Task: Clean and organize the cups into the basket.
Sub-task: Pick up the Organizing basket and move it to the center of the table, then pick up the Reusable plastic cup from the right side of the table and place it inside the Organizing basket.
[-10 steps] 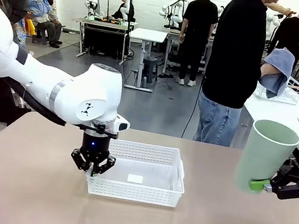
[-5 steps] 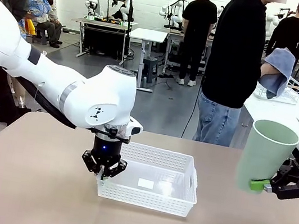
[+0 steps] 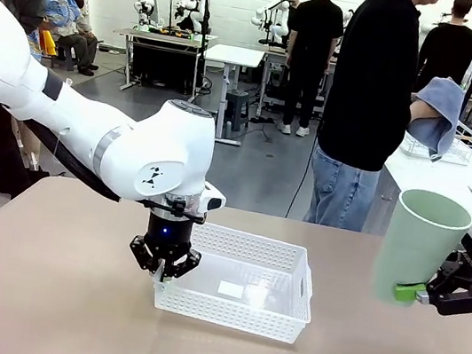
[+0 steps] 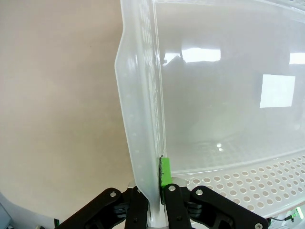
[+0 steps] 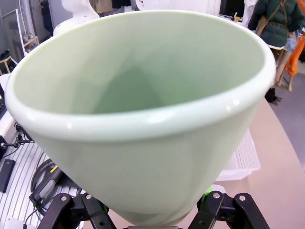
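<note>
The basket (image 3: 228, 315) is sitting on the smooth tan surface (image 3: 38, 289); it is a shallow white plastic rectangle with finely perforated sides, a flared rim and a glossy floor that is catching the ceiling lights; a small pale label (image 3: 231, 290) is lying flat on that floor.

The left tool (image 3: 163, 275) is pointing straight down at the basket's near left corner; its black fingers are pressed together on the thin side wall, pinching it. In the left wrist view the translucent basket (image 4: 138, 119) wall is running up out of the left tool (image 4: 157, 176); one finger is sitting outside it and one inside, and a green pad (image 4: 165, 171) is lying flat against its inner face.

The cup (image 3: 418, 246) is a pale mint green tumbler, matte, tapered and handleless, with a thick rounded lip; it is hanging above the surface at the right side, mouth up and slightly tilted, well apart from the basket. The right tool (image 3: 415, 293) is gripping its narrow base from the right. In the right wrist view the cup (image 5: 143, 119) is opening wide towards the camera; the right tool (image 5: 150, 214) is spreading its fingers around the base and clamping it.

A person (image 3: 372, 82) is standing at the far side, holding a soft blue cloth (image 3: 440, 110).
</note>
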Controlling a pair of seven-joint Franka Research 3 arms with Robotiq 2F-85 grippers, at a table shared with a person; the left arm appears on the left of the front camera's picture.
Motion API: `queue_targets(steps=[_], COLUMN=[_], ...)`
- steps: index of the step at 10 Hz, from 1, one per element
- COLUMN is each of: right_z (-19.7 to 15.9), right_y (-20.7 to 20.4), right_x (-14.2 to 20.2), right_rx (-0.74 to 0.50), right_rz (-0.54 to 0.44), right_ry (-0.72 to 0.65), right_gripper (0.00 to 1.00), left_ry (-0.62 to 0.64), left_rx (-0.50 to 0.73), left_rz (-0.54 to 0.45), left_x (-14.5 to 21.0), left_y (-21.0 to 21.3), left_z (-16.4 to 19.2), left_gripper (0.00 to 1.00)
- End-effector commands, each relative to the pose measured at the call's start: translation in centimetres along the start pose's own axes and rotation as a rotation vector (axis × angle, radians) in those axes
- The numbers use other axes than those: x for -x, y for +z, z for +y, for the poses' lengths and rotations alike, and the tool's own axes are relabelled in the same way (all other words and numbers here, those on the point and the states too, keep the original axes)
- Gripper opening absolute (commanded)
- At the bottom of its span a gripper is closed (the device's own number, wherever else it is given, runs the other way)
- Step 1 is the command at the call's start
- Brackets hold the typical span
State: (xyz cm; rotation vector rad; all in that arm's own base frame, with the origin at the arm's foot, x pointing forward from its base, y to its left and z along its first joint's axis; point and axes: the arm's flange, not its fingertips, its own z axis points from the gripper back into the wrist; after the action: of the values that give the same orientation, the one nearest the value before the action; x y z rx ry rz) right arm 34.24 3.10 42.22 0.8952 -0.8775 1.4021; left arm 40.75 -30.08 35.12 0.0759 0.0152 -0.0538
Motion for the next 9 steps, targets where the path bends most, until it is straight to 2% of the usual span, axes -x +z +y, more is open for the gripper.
queue_targets(steps=[1,3,5,7,9], right_z=[0.0,0.0,1.9,1.6,-0.2], right_y=[-0.1,0.0,0.8,1.4,-1.4], right_x=[0.0,0.0,-8.3,-14.1,-18.5], right_rx=[-0.002,0.0,0.134,0.195,0.221], right_rz=[0.002,0.0,0.154,0.366,0.673], right_ry=[0.017,0.0,-0.017,-0.14,-0.275], right_gripper=[0.79,0.79,0.79,0.79,0.79], left_ry=[-0.008,-0.008,-0.008,-0.008,-0.008], left_rx=[-0.005,-0.005,-0.005,-0.005,-0.005], left_rz=[0.0,0.0,0.0,0.0,0.0], left_x=[0.1,0.1,0.1,0.1,0.1], left_y=[-0.1,-0.1,-0.1,-0.1,-0.1], left_z=[-0.2,-0.2,-0.2,-0.2,-0.2], left_gripper=[0.0,0.0,0.0,0.0,0.0])
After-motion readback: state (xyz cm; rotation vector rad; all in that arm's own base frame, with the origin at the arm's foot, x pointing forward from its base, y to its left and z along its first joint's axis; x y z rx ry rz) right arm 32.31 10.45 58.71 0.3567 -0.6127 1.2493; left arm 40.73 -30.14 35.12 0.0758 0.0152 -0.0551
